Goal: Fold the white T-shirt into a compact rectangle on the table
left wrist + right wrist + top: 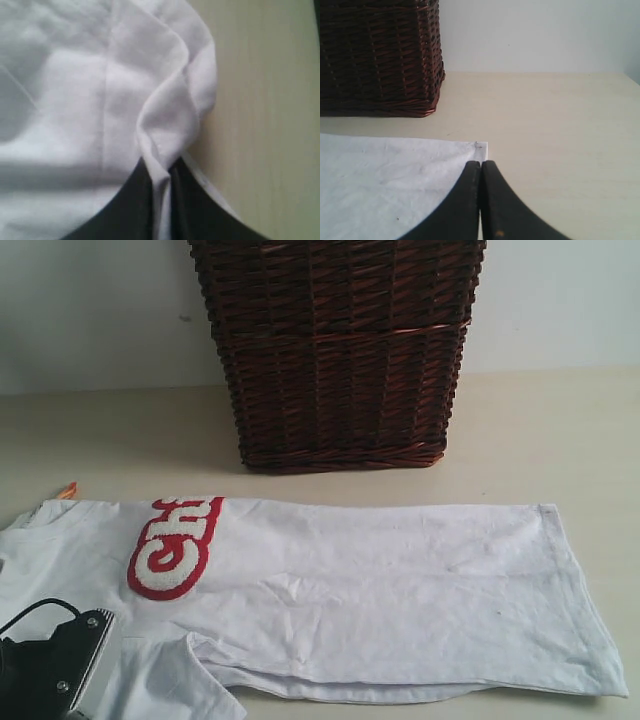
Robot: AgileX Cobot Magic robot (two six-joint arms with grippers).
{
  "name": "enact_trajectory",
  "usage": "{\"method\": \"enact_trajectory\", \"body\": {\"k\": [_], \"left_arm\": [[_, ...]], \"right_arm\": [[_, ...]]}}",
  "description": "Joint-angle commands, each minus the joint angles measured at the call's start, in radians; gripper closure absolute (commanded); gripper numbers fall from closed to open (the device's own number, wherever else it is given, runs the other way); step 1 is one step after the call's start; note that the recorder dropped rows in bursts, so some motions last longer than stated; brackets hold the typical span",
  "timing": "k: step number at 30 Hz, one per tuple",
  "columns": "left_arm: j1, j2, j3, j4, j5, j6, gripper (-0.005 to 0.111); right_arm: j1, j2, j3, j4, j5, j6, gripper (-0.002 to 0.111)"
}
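White T-shirt lies folded lengthwise on the beige worktop before a wicker basket, a fold of it pinched in the left hand, the right hand closed tight at one corner.

Left gripper sits at bottom centre of the frame, dark jaws pinched tight on a raised fold of the white T-shirt. Cloth fills the frame's left and middle. Bare table runs down the right side.
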Motion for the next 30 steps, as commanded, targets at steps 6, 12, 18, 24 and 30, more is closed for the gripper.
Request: {"method": "enact_trajectory", "body": {"k": [6,12,18,24,30], "left_arm": [[-0.008,-0.090,0.029,0.077,0.038,-0.034,0.107],[-0.008,-0.184,-0.028,0.069,0.328,-0.185,0.107],[-0.008,-0.184,-0.143,0.087,0.409,-0.337,0.107],[0.039,-0.179,-0.228,0.094,0.403,-0.396,0.107],[0.213,-0.132,-0.295,0.088,0.383,-0.399,0.107]], "right_arm": [[-0.004,-0.006,0.006,-0.004,-0.009,-0.006,0.108],[-0.004,-0.006,0.006,-0.004,-0.009,-0.006,0.108],[-0.004,-0.006,0.006,-0.004,-0.009,-0.006,0.108],[-0.004,-0.006,0.006,-0.004,-0.009,-0.006,0.108],[-0.004,-0.006,0.006,-0.004,-0.009,-0.006,0.108]]}}
